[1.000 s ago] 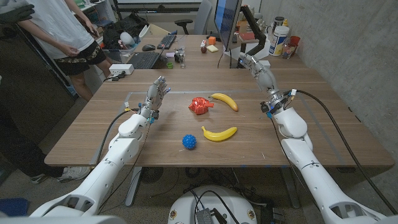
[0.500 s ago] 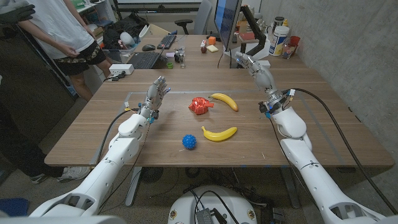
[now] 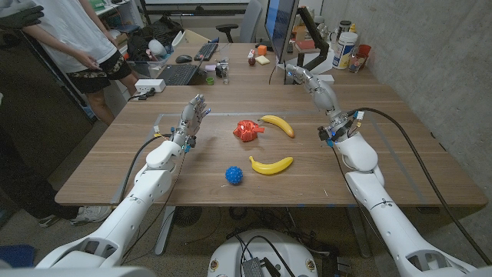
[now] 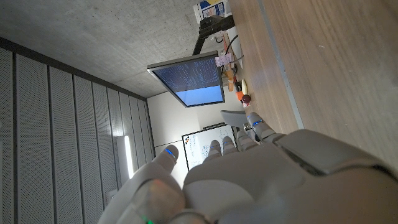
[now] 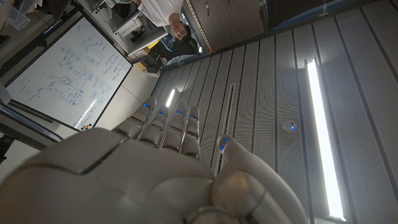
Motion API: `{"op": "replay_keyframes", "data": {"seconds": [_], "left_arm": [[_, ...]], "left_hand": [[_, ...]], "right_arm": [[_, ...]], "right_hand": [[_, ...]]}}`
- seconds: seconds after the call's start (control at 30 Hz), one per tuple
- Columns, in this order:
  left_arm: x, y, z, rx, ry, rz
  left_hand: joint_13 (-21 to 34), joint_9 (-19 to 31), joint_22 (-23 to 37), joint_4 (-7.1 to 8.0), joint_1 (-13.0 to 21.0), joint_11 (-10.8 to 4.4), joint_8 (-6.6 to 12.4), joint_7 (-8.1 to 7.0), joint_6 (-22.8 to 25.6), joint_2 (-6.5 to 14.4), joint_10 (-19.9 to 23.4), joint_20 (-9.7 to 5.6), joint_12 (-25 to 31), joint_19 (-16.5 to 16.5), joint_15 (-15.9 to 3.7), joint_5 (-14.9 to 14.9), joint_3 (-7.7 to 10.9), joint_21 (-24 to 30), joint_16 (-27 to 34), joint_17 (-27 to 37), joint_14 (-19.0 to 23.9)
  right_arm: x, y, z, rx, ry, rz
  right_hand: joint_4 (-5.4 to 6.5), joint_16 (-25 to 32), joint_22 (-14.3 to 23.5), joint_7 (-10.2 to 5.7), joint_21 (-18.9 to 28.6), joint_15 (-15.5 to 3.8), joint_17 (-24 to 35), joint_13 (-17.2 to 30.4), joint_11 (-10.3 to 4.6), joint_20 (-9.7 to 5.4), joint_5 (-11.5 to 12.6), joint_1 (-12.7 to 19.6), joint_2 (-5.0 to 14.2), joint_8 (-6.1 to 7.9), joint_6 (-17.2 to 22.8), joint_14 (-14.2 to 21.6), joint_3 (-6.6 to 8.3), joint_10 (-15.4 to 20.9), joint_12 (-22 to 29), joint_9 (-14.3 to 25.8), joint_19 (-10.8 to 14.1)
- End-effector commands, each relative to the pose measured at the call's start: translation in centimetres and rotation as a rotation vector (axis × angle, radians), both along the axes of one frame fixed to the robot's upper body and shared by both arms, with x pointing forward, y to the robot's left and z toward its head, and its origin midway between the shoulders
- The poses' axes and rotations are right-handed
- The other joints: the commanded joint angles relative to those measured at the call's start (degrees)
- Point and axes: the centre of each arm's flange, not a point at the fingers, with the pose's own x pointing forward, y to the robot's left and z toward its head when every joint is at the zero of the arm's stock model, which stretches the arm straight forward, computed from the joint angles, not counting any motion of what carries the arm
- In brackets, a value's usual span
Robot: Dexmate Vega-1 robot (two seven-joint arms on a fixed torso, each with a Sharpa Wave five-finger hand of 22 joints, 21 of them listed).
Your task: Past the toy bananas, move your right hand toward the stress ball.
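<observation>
Closest to me on the wood-grain table point(image 3: 115, 165) is the stress ball point(image 3: 234, 175), a small blue sphere covered in little nubs, sitting near the front edge about midway between my arms. Just beside it on my right is a smooth yellow toy banana point(image 3: 270, 165), curved like a smile. A bit farther back there's a crumpled, glossy red toy point(image 3: 247, 130), and right next to that the second banana point(image 3: 277, 125), same plastic-looking yellow, lying at a slant.

My left hand point(image 3: 194, 117) is up over the left part of the table, smooth grey shell, fingers straight and spread, holding nothing. In the left wrist view point(image 4: 249, 171) you can see the rounded grey back of it with small blue lights on the fingertips.

My right hand point(image 3: 309, 80) is way out toward the back of the table, right of centre, raised above it, well apart from the ball and beyond both bananas. Fingers look extended, nothing in them. The right wrist view point(image 5: 143, 168) shows the same matte grey knuckles against ribbed ceiling panels and a whiteboard.

Past the table is a desk with a keyboard point(image 3: 175, 74) and monitor point(image 3: 280, 23), and a person point(image 3: 69, 38) standing at the far left.
</observation>
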Motion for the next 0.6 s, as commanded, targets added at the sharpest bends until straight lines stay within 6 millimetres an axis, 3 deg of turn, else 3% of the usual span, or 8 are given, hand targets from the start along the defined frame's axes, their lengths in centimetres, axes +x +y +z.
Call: {"op": "replay_keyframes", "data": {"seconds": [0.03,0.6], "left_arm": [[0.06,0.17,-0.05,0.000,0.001,-0.002],[0.10,0.14,-0.17,-0.001,0.001,0.001]], "left_hand": [[0.33,0.28,0.31,0.01,-0.09,-0.19,0.13,-0.33,-0.28,6.84,-2.76,-2.80,0.22,-3.74,-1.12,0.35,-0.33,-0.03,0.45,0.09,-3.75],[0.33,0.28,0.31,0.01,-0.10,-0.23,0.10,-0.48,-0.25,6.84,-2.64,-2.79,0.22,-3.58,-1.07,0.38,-0.41,-0.06,0.46,0.09,-3.58]], "right_arm": [[-1.15,0.93,-0.19,-0.049,-0.050,0.013],[-2.14,1.67,-0.08,-0.095,-0.110,0.007]], "right_hand": [[0.10,-0.02,0.12,0.29,0.39,-3.67,0.16,0.07,0.04,-6.52,0.47,0.50,3.82,0.20,0.69,0.61,0.49,0.31,0.49,0.33,0.64],[0.07,-0.12,0.13,0.13,0.53,-3.83,0.16,0.07,-0.05,-6.59,0.50,0.59,3.77,0.18,1.72,1.49,0.84,1.20,0.48,0.33,1.43]]}}
